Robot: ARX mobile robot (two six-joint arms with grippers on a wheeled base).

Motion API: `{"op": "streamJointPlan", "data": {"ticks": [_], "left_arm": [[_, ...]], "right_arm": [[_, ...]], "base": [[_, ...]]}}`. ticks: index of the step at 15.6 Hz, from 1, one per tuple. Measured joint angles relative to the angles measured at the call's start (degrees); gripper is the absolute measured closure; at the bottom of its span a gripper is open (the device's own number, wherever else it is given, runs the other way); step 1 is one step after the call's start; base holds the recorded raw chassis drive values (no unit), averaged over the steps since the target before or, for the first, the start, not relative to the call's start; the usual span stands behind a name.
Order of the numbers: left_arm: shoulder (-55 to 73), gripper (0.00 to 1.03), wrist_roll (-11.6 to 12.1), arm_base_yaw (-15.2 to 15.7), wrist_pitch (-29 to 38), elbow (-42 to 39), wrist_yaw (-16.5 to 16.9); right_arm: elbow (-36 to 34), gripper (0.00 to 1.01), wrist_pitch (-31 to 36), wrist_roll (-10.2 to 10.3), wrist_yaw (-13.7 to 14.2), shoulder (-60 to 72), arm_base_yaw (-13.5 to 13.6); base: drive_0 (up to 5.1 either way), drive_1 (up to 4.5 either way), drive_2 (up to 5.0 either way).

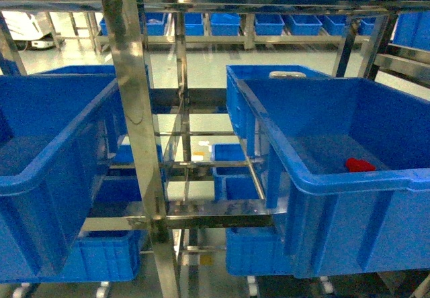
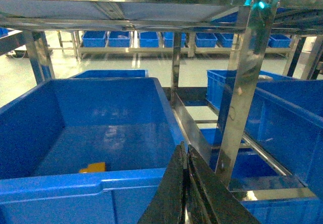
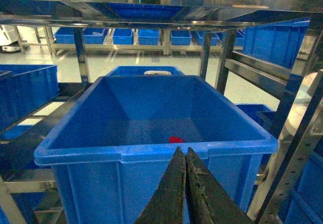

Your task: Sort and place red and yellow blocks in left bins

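The red block (image 1: 360, 165) lies on the floor of the blue crate on the right (image 1: 376, 185), near its front wall and well below the thick lipped rim, while the yellow block (image 2: 93, 167) rests at the front of the left crate (image 2: 75, 186), just behind its near rim. A steel rack post (image 1: 138, 143) stands between the two crates with an open gap beside it. The left pincer (image 2: 186, 183) and the right pincer (image 3: 184, 183) each hover outside their crate's near rim, fingers pressed together, holding nothing.
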Motion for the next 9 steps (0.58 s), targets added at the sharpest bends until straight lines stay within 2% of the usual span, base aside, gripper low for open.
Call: {"op": "streamJointPlan", "data": {"ticks": [2, 3, 4, 9], "left_arm": [[-1.68, 1.01, 0.00, 0.00, -1.60, 0.00, 0.02], [-6.40, 1.01, 0.02, 0.00, -8.74, 0.02, 0.00], [-10.88, 1.01, 0.02, 0.00, -11.91, 0.02, -0.17], [-10.84, 1.01, 0.04, -0.04, -11.76, 0.02, -0.02]], "right_arm": [[0.00, 0.99, -1.70, 0.00, 0.00, -1.79, 0.00], [0.02, 0.99, -4.33, 0.00, 0.00, -3.63, 0.00], [0.02, 0.99, -12.09, -0.02, 0.00, -9.16, 0.00], [0.02, 0.99, -12.04, 0.00, -0.02, -11.74, 0.00]], "base": [[0.0, 0.00, 0.0], [0.0, 0.00, 0.0], [0.0, 0.00, 0.0], [0.0, 0.00, 0.0]]}}
